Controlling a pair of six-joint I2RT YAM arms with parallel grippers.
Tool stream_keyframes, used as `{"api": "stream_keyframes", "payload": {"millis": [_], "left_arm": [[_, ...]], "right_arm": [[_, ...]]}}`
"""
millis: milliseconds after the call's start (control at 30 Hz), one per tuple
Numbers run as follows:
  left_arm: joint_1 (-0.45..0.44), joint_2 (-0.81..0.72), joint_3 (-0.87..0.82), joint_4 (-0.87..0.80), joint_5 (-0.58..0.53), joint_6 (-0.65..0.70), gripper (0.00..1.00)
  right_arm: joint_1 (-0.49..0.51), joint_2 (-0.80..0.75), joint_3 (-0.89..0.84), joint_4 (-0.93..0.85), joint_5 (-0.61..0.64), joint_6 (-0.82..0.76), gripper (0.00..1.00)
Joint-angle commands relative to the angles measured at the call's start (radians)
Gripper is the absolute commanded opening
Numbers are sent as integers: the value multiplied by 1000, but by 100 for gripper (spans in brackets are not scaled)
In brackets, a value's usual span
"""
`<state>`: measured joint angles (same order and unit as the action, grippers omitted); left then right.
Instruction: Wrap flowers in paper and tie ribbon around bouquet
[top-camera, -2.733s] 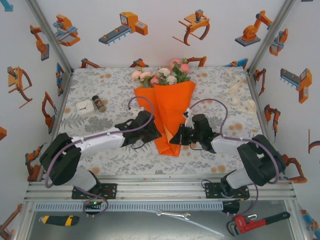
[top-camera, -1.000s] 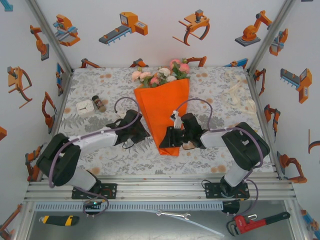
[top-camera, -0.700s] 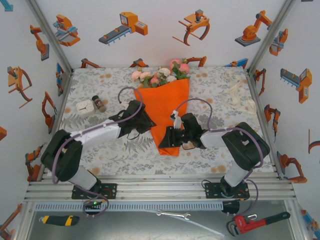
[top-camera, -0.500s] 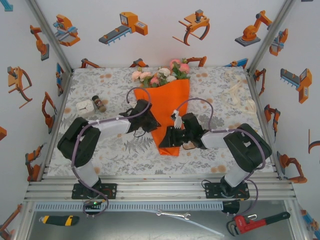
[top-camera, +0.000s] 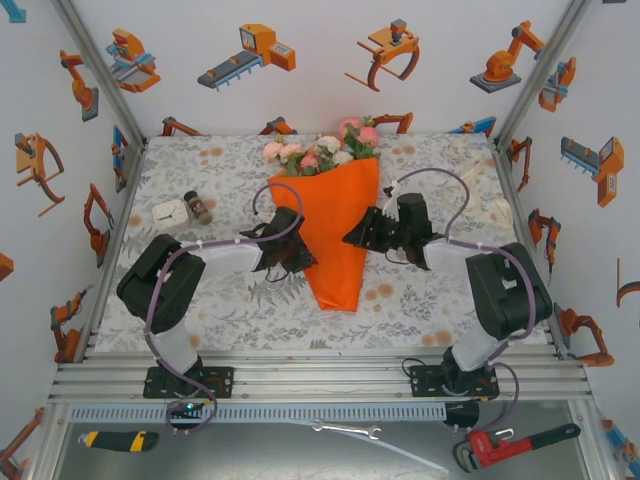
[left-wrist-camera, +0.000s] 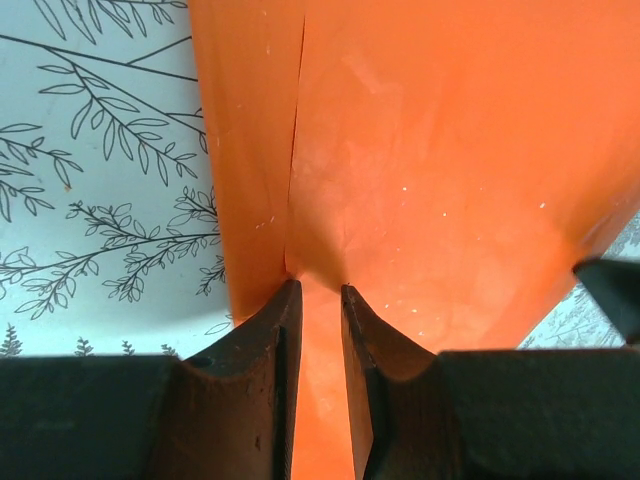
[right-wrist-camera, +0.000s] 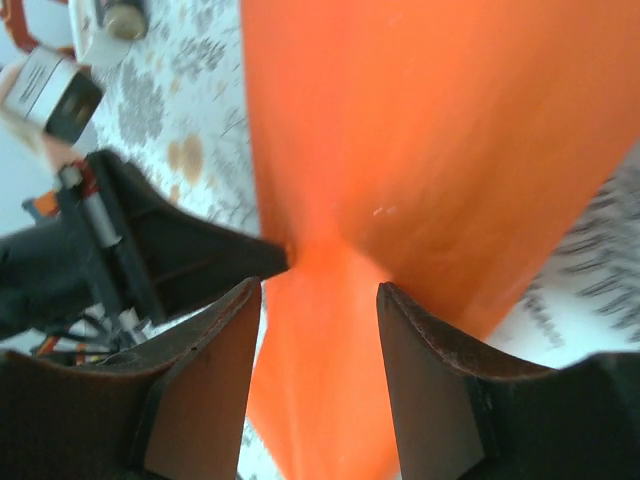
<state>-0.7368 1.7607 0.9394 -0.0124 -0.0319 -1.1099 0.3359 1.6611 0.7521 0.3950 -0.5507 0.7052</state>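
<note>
The paper (top-camera: 335, 230) is plain orange, the flowers (top-camera: 320, 150) pink and cream.

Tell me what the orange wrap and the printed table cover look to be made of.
The paper: thin sheet paper, matte orange. It holds a sharp crease and a straight overlapping edge.
The tablecloth: perhaps smooth cloth or vinyl, pale with a printed grey leaf pattern. It lies flat and no weave is visible, so which of the two stays open.

We've closed in on the paper (top-camera: 335, 215).
Our left gripper (top-camera: 299, 259) reached its left edge, narrowing; our right gripper (top-camera: 356, 236) left the tip.
</note>
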Motion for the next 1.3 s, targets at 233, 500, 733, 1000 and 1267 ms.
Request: {"api": "stream_keyframes", "payload": {"millis": [233, 500, 733, 1000, 1267], "left_arm": [[-5, 6, -5, -87, -30, 27, 28], [-6, -21, -5, -110, -34, 36, 28], [-7, -71, 21, -162, -59, 77, 28], [-41, -217, 122, -241, -85, 217, 38], [-188, -200, 303, -280, -104, 316, 38]], "right_arm": [[-105, 299, 246, 47, -99, -15, 48], [-193, 446, 459, 2, -123, 6, 48], [-232, 537, 643, -126, -101, -22, 48], [-232, 429, 781, -382, -109, -168, 48], [-226, 171, 484, -270, -50, -114, 48]]}}
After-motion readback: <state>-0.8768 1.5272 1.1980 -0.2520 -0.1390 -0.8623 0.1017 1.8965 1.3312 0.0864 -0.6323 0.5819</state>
